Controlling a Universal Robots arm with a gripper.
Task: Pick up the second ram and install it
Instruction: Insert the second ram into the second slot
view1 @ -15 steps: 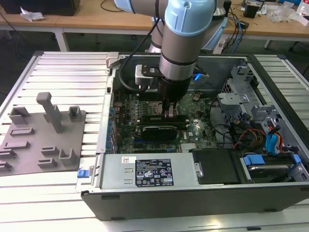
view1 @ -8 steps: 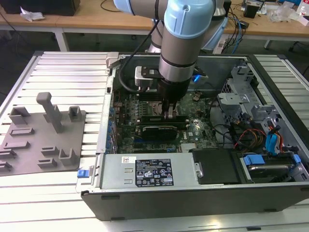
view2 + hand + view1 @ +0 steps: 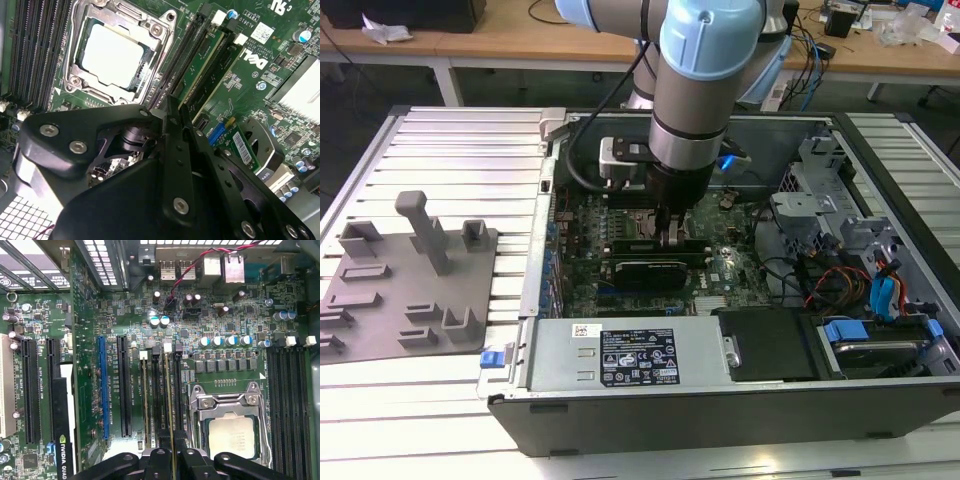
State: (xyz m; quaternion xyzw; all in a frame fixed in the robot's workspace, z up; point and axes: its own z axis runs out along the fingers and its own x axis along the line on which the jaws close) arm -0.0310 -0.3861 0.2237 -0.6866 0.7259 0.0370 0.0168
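The arm stands over the open computer case (image 3: 880, 400) in the middle of the exterior view, its gripper (image 3: 672, 235) reaching down onto the motherboard (image 3: 740, 270) just beside the square processor socket (image 3: 632, 222).

In the first wrist view the gripper (image 3: 170, 457) sits at the bottom centre of the frame with its fingers (image 3: 159, 460) drawn narrow around the top edge of the second ram (image 3: 170, 405). The stick runs straight away from the fingertips towards the upper part of that frame, its long axis in line with the black memory slots (image 3: 155, 395) on either side, so it lies directly beneath the gripper and along the slot row, between another seated stick (image 3: 144, 400) and the socket (image 3: 231, 432).

It shows as a thin green-gold edge with a white end clip (image 3: 167, 347) at its far end; whether it is fully seated I cannot tell.

In the second wrist view the ram (image 3: 200, 70) is a narrow green board standing upright among the slots, in the upper middle of the frame.
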